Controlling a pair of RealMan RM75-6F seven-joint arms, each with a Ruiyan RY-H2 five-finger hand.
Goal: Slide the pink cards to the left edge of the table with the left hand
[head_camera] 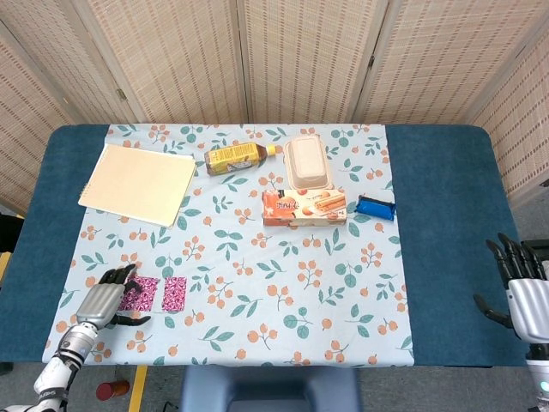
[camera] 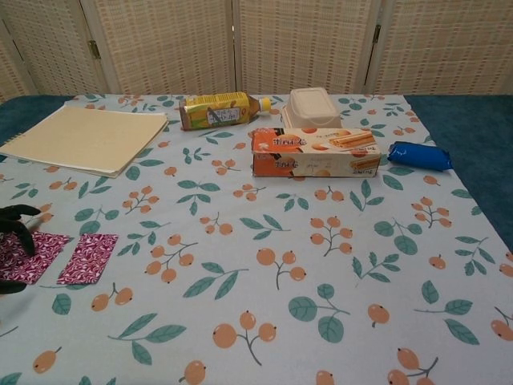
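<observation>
While the left hand [head_camera: 101, 302] is spread, its fingertips [camera: 22, 234] are laid on the pink cards [head_camera: 174, 293]. The right hand [head_camera: 523, 292] is held open beside the desk [head_camera: 446, 215].

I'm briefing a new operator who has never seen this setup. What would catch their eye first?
Probably the two pink cards near the front left of the floral tablecloth, with the left hand laid over the left one. Next, the orange snack box at centre back, and the right hand open off the table's right edge.
</observation>
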